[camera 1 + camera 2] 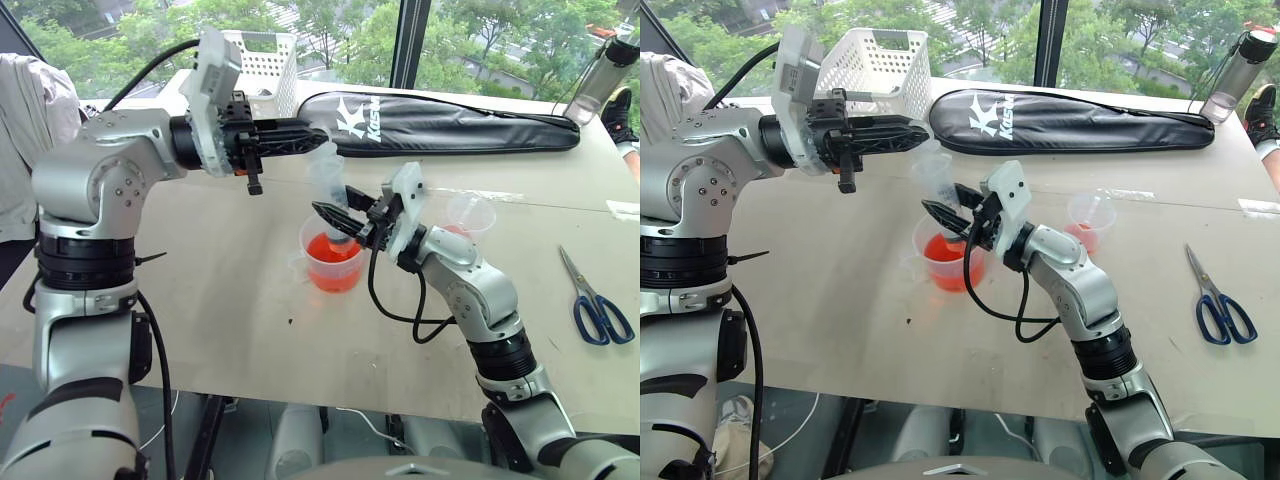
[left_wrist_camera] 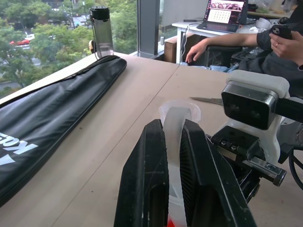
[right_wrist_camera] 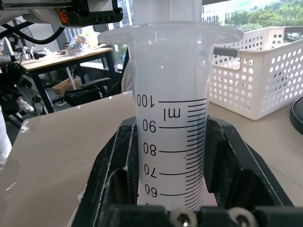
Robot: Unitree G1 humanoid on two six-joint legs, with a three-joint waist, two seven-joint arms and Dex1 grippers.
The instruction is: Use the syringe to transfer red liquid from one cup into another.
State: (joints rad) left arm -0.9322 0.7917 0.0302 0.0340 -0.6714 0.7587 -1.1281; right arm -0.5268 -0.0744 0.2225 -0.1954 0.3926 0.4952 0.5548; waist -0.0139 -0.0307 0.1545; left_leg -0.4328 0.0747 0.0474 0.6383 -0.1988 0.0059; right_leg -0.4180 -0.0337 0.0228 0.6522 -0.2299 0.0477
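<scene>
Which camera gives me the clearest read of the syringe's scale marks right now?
The right wrist view: the syringe stands upright between the right gripper fingers, numbers plain. The left wrist view shows its plunger top in the left gripper. The eye views show it whole, standing in the larger cup.

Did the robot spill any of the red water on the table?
No spill shows. The red liquid sits inside the larger cup, with a little in the smaller cup. The syringe stands upright in the larger cup, held by both grippers. Nothing stands out.
</scene>
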